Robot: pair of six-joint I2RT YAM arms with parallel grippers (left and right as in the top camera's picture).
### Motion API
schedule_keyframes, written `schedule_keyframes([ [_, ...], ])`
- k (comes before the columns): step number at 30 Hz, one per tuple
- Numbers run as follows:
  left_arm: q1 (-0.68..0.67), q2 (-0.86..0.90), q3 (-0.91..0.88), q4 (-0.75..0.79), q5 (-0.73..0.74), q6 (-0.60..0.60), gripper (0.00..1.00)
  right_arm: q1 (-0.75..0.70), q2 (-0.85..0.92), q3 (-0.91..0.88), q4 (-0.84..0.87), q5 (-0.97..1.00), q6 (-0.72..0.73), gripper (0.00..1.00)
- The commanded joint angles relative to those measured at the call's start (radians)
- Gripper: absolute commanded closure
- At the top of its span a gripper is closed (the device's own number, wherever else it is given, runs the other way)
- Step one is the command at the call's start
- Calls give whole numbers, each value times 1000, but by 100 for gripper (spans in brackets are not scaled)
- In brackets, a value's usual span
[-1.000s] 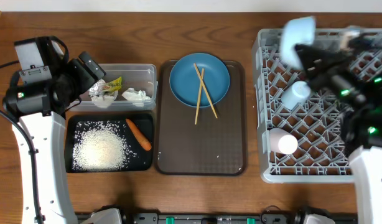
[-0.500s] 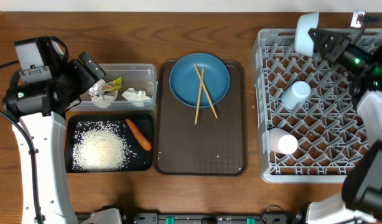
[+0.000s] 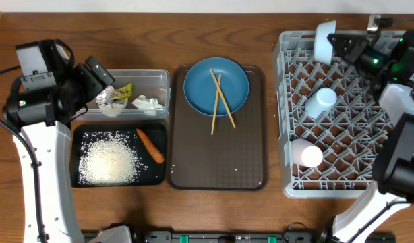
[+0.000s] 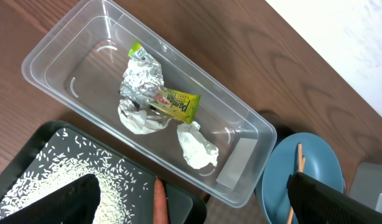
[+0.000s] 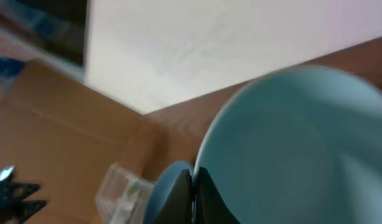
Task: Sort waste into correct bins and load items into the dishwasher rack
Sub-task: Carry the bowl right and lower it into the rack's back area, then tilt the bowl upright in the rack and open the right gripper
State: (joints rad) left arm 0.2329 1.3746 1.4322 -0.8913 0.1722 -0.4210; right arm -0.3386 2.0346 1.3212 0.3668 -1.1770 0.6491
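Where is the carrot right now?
In the overhead view the carrot lies on the left side, in the black tray, just right of the rice pile and below the clear tub.

Clear glossy plastic tub (image 4: 91, 68), crinkled foil wrapper (image 4: 146, 79), matt wood-grain table (image 4: 241, 50)

Overhead view. Free passage: the bare lower half of the brown serving tray (image 3: 217, 162) at centre, and the table (image 3: 273, 101) strip between it and the dishwasher rack (image 3: 348, 135). Obstacles: chopsticks (image 3: 218, 89) crossed on the blue plate (image 3: 197, 88), upper centre; light-blue cup (image 3: 321, 103) and white cup (image 3: 307, 154) among the rack's left pegs; right gripper (image 3: 335, 42) clamping the white bowl (image 3: 321, 42) above its upper-left corner.
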Motion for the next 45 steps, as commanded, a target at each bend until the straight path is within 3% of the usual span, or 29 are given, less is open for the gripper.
schedule_keyframes([
  [1, 3, -3, -7, -2, -16, 10, 2, -7, 31, 18, -5, -18, -18, 99],
  [10, 3, -3, -7, -2, -16, 9, 2, -56, 33, 18, -107, -62, -27, 99],
  [21, 3, -3, -7, -2, -16, 9, 2, -146, 33, 18, -348, -62, -203, 99],
  [30, 3, -3, -7, -2, -16, 10, 2, -205, 32, 18, -468, -62, -224, 98],
  [32, 3, -3, -7, -2, -16, 9, 2, -219, 32, 18, -503, -62, -250, 92],
  [36, 3, -3, -7, -2, -16, 9, 2, -246, 26, 18, -550, -57, -281, 59],
  [39, 3, -3, -7, -2, -16, 9, 2, -259, 2, 18, -569, -23, -289, 41],
  [45, 3, -3, -7, -2, -16, 10, 2, -267, -129, 18, -698, 210, -410, 37],
])
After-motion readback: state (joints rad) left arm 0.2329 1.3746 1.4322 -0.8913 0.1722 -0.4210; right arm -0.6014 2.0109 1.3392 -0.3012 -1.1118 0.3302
